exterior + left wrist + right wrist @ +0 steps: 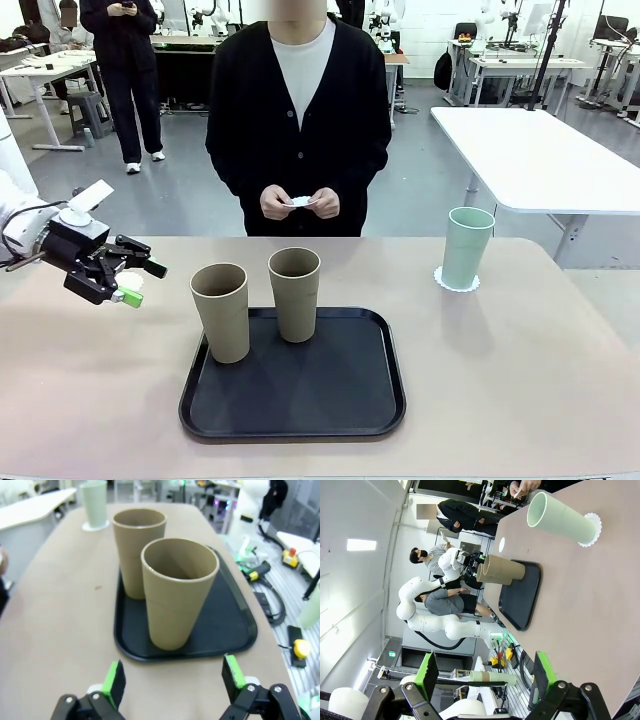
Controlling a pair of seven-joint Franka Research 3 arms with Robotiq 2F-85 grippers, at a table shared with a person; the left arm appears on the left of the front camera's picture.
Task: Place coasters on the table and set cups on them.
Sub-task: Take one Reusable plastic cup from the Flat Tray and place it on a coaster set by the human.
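Hovering left gripper [142, 283] spread near table [520, 380] left edge | right gripper [484, 672] spread | mint cup [468, 245] on coaster [445, 285] far-right

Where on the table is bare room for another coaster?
The widest bare patch of the table lies right of the black tray, on the near side of the mint green cup and its coaster. Another lies left of the tray, nearer than the left end effector. Crowded: the tray's far-left part, where the two brown cups stand.
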